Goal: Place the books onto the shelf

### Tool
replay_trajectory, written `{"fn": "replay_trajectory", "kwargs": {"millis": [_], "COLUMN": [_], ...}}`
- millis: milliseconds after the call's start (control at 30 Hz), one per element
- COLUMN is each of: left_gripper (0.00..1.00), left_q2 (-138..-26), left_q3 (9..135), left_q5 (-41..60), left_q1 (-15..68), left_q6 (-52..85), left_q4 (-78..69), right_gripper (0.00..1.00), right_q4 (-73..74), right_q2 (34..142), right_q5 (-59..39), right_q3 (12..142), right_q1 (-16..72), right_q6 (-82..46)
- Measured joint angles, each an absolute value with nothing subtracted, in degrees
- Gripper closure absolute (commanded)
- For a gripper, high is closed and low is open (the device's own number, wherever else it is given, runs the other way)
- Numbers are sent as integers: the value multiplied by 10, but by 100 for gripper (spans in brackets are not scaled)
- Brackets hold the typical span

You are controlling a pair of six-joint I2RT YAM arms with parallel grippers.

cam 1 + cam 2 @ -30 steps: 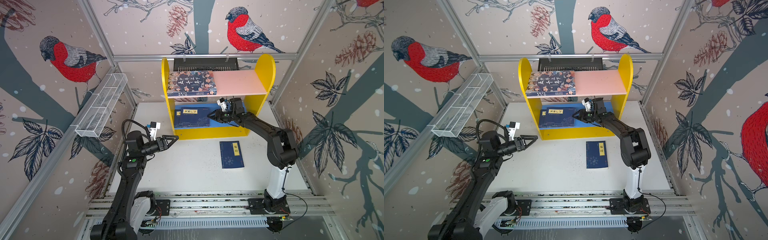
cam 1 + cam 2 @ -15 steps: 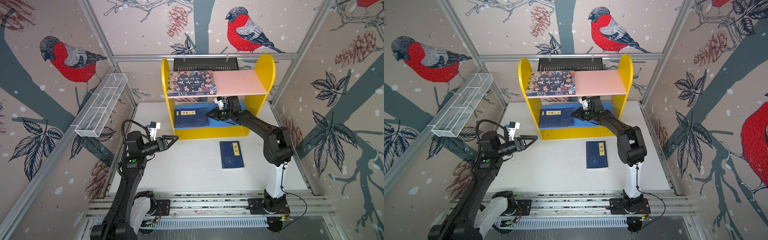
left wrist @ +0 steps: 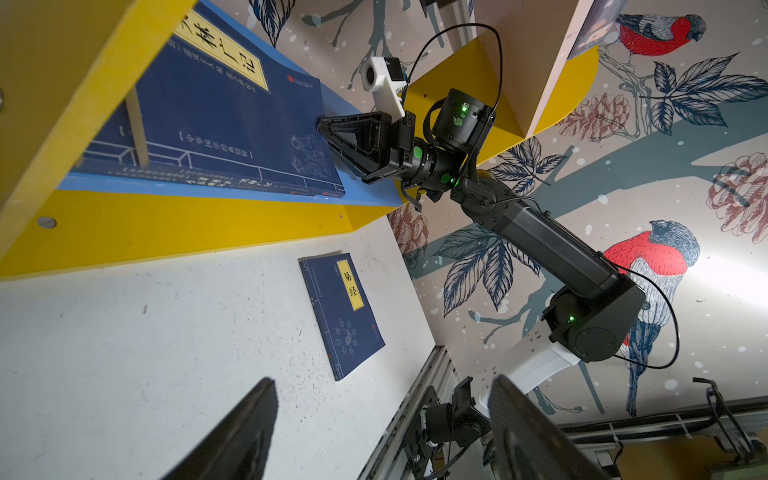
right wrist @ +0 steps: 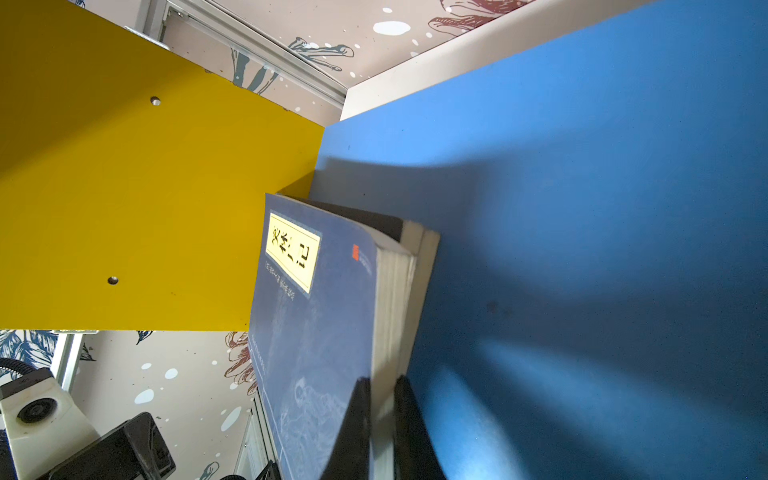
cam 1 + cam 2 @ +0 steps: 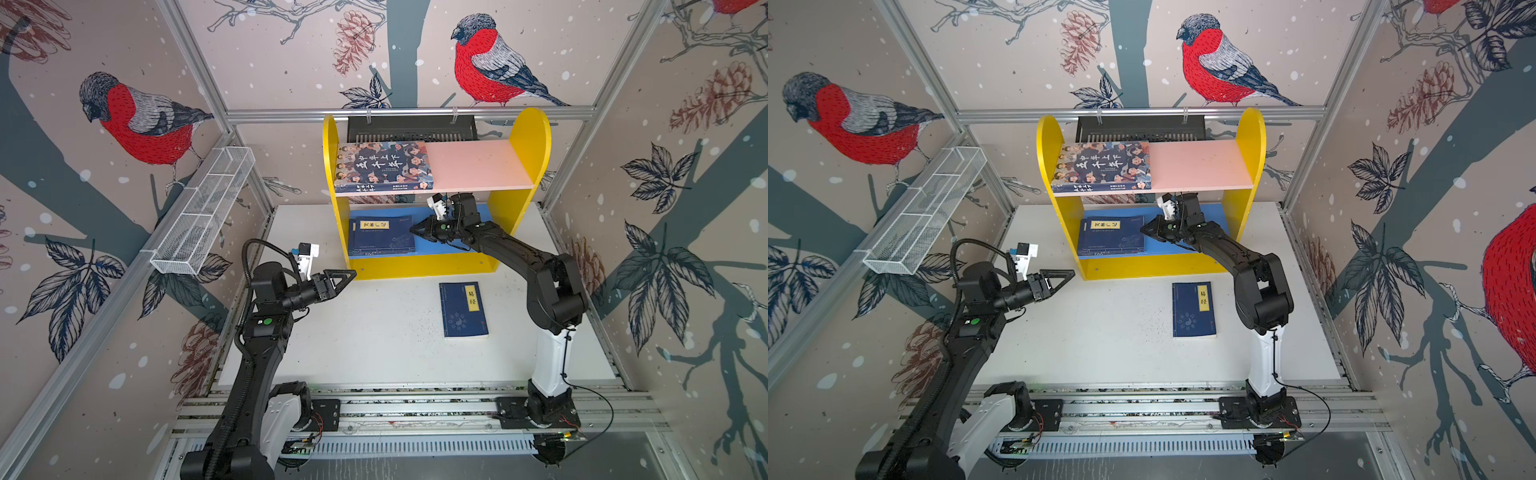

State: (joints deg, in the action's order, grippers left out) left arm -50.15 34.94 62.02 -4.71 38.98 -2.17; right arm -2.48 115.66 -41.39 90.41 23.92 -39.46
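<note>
Illustrated book (image 5: 384,166) on pink board (image 5: 478,166), navy books (image 5: 380,235) on blue board (image 5: 428,251)

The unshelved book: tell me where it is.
In a top view the navy book lies flat on the white table, right of centre, just in front of the shelf.

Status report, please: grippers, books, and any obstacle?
Left gripper open, empty. Right gripper shut, at navy stack edge, lower board. One navy book on table, unshelved. No obstacle seen.
</note>
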Motion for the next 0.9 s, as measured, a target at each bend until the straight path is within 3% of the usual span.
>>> {"fn": "replay_trajectory", "kwargs": {"millis": [900], "left_gripper": [19], "left_q2": [-500], "left_q3": [350], "left_q5": [612], "left_q1": [-44], "left_q6": [385], "left_q4": [-8], "right_gripper": [92], "right_q4": [-51], "right_q2": [1175], "right_q5": [-398], "right_q3": [946], "right_q1": [258], "right_q6": [-393]}}
